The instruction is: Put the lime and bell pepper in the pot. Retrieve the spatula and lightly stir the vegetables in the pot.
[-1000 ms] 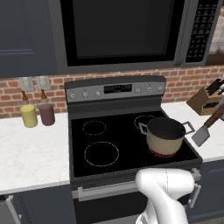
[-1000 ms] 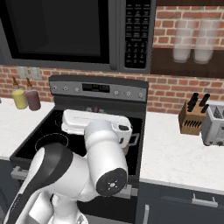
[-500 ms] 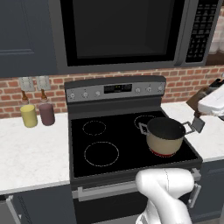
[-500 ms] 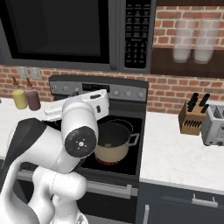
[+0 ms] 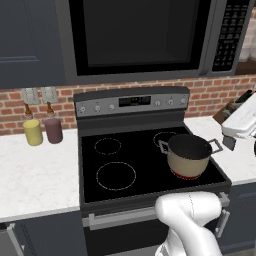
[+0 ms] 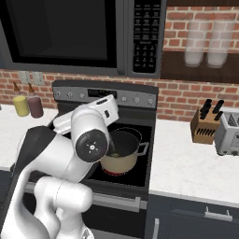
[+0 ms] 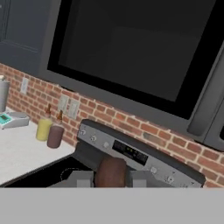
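Now the tool [image 7: 110, 179] is closed on the dark reddish-brown handle of the spatula [image 7: 110, 168], seen from the hand view as a rounded stub between the two finger tips. A second ago, in the left base view, the spatula hung lower beside the knife block with its blade pointing down. Since then the hand has lifted it, and it is now carried in the air at the right edge of that view, above the bench [image 5: 35, 175] and to the right of the pot [image 5: 187, 162]. The retrieval looks done. What remains, I judge, is to bring the blade over the pot and lower it in for the stir.

The pot stands on the right front burner of the stove [image 5: 115, 160], apart from the spatula.

The views differ in what they give. The hand view settles the grip, and looks on past it to the stove's control panel and the brick wall. The left base view places the hand relative to the pot, but the pot's inside is just dark there. The right base view shows a pale greenish patch in the pot, too small to name. The bell pepper I cannot make out.
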Robot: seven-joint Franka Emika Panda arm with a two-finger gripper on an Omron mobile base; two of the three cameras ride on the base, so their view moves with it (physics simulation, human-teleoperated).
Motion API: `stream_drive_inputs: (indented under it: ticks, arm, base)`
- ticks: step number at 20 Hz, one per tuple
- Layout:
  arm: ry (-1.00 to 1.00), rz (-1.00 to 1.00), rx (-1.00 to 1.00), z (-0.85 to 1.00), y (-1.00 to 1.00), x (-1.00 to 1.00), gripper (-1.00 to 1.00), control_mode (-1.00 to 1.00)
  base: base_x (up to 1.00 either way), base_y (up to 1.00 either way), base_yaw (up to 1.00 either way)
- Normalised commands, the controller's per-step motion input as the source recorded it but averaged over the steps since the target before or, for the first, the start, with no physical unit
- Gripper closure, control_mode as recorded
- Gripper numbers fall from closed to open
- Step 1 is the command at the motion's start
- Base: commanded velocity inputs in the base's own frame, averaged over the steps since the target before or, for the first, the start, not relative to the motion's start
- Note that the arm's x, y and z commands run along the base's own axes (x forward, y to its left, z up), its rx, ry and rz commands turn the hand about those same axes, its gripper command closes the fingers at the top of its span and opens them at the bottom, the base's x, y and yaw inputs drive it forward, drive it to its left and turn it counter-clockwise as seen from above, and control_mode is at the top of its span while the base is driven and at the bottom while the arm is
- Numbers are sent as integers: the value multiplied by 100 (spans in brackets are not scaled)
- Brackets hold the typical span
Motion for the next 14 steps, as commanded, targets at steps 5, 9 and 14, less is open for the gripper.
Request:
stream_drive_inputs:
  ticks: [5, 9, 14]
  arm:
    - [0, 5, 1, -15, 3, 46, 100, -100]
    - [0, 2, 4, -6, 3, 63, 100, -100]
    - [2, 0, 3, -24, 1, 55, 100, -100]
  base:
    - [0, 0, 0]
    - [0, 0, 0]
    - [0, 0, 0]
